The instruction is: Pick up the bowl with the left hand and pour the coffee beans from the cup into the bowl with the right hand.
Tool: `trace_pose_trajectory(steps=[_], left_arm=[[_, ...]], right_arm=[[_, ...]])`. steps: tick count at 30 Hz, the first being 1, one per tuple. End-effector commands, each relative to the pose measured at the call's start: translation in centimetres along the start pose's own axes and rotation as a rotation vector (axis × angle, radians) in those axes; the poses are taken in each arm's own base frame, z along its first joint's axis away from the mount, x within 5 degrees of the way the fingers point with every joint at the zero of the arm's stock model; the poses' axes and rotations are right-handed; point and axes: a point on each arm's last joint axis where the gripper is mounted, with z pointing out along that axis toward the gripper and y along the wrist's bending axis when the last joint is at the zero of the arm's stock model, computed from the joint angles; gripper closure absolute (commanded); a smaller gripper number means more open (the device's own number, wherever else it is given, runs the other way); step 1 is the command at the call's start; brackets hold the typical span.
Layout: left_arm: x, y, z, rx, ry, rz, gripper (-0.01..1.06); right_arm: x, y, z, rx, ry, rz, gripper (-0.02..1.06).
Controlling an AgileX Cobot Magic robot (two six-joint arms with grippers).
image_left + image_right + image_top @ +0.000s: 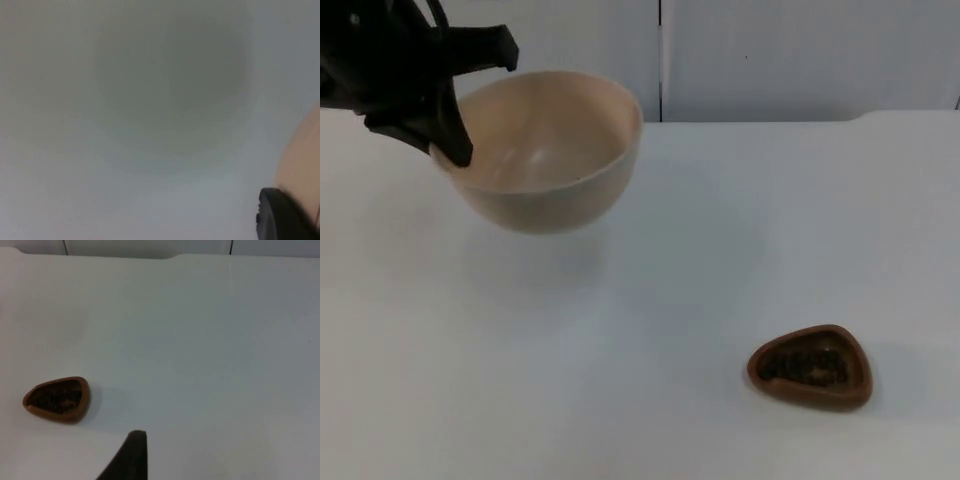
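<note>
A large cream bowl point(555, 150) hangs in the air over the table's far left, slightly tilted and empty inside. My left gripper point(453, 150) is shut on the bowl's left rim, one finger inside and one outside. The bowl's cream wall point(302, 160) shows beside a black fingertip point(280, 217) in the left wrist view. A small brown cup point(811, 366) with dark coffee beans in it stands on the table at the near right. My right gripper point(131, 457) waits away from the brown cup point(57, 399), not touching it.
The white table point(670, 280) stretches between bowl and cup. A grey partition wall point(770, 60) closes the far side. The bowl's soft shadow point(170, 80) lies on the table under it.
</note>
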Motion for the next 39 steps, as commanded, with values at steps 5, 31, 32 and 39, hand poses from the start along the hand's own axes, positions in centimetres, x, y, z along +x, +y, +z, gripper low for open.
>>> trace_pose_trajectory(steps=[5, 31, 32, 39], left_arm=[[1.0, -2.4, 0.1, 0.014, 0.030, 0.096, 1.05], [9.6, -4.6, 4.0, 0.063, 0.046, 0.274, 1.05], [9.9, -5.1, 4.0, 0.062, 0.046, 0.305, 1.05], [10.2, -5.9, 4.1, 0.063, 0.038, 0.352, 1.05]], right_arm=[[0.0, 0.0, 0.0, 0.006, -0.004, -0.001, -0.01], [0.0, 0.0, 0.0, 0.006, -0.004, -0.001, -0.01], [0.0, 0.0, 0.0, 0.006, -0.004, -0.001, -0.01], [0.0, 0.0, 0.0, 0.006, -0.004, -0.001, -0.01]])
